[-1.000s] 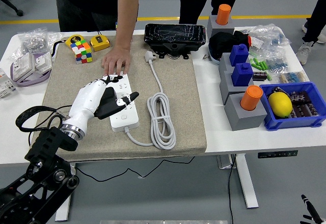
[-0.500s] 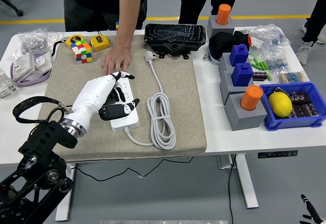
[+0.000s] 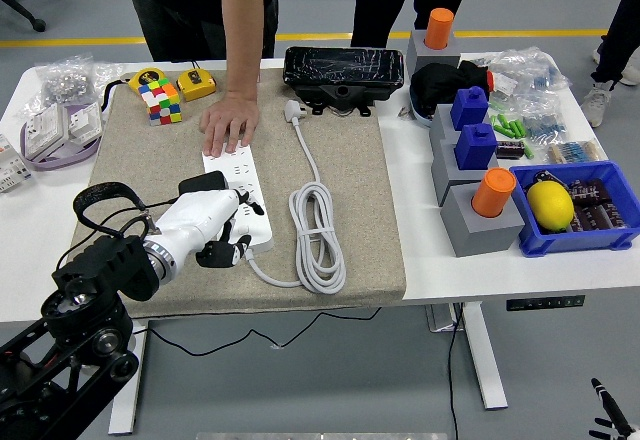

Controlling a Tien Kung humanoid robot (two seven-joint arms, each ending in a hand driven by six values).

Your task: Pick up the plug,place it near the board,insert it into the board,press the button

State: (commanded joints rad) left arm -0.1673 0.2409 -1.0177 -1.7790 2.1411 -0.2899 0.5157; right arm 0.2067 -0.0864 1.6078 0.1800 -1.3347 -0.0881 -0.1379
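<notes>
Left robot hand (image 3: 212, 228) sits at 7 o'clock on the beige mat (image 3: 130, 175), white-shelled, black fingers (image 3: 225, 252) curled under at the near end of the white board (image 3: 239, 197); whether they grip anything I cannot tell. Just right of it lies one coiled white cable (image 3: 318, 235), running up to the white plug (image 3: 293, 110) at 12 o'clock, which lies loose on the mat, not inserted. A person's hand (image 3: 228, 124) presses flat on the board's far end. At 3 o'clock on the tabletop (image 3: 425, 250) stand four grey blocks: two with orange pegs (image 3: 493, 191), two with blue ones (image 3: 481, 142), beside one blue bin (image 3: 575, 232) holding a lemon (image 3: 549, 204). Far at 11 o'clock: one colour cube (image 3: 160, 99), two yellow tape measures (image 3: 196, 84)
</notes>
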